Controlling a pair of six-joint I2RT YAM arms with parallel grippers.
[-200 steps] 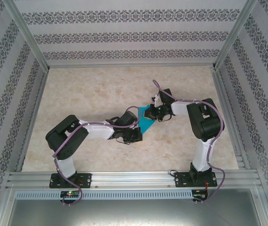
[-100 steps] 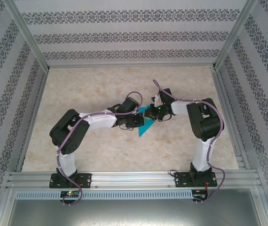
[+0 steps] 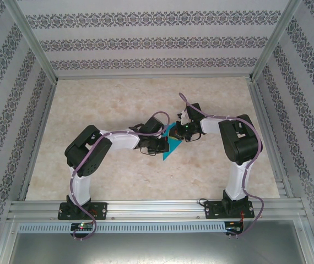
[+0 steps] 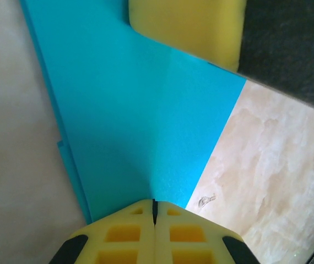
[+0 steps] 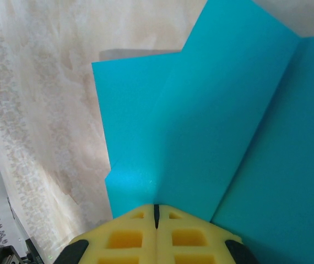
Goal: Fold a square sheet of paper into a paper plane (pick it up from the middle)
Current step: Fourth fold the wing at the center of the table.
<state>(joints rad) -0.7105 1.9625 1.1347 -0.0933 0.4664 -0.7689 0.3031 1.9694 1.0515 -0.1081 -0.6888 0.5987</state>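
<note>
Teal paper (image 3: 169, 147), partly folded, lies on table (image 3: 113, 99) centre between arms; left gripper (image 4: 154, 212) nearly closed, tips on paper; right gripper (image 5: 156, 212) fully closed, tips likewise; neither visibly pinches it; risk: uneven pressing drags sheet, skewing crease.

A: How does the teal paper (image 4: 146, 126) look?
B: Thin, matt and faintly grainy, with sharp creases.
A: And the yellow finger pads (image 4: 124, 234)?
B: Dull, like soft rubber or foam, with moulded pockets.
A: The tabletop (image 3: 118, 104)?
B: Smooth and marble-patterned, with a slight sheen.
A: The rails (image 3: 157, 208) at the lower edge?
B: Bare brushed metal. The arm shells (image 3: 239, 140) are white and semi-gloss black plastic.
</note>
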